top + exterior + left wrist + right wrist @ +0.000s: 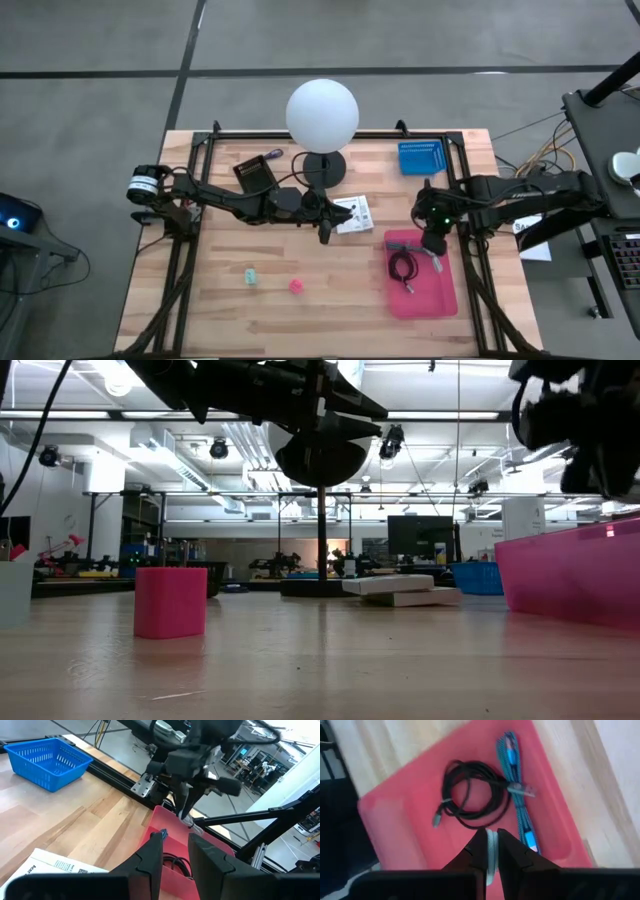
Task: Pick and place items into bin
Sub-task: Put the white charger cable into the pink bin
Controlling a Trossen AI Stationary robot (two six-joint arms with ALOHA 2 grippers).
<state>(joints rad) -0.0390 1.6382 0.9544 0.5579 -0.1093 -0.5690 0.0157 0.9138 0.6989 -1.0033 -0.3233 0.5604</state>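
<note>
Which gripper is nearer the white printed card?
Left. The left gripper hangs just beside the white printed card; the right gripper is off over the pink plastic bin.

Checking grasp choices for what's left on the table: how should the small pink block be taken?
The pink block stands alone on the bare wood table, the green block apart from it. Likely best from straight above, jaws closing across its upright side faces; it looks low and squat, so nothing blocks a top approach.

Wood-plank worktop (200,300) carries: pink bin (440,295), blue basket (420,157), lamp base (324,168), white card (354,213), dark box (255,175), green block (251,275), pink block (296,286).
</note>
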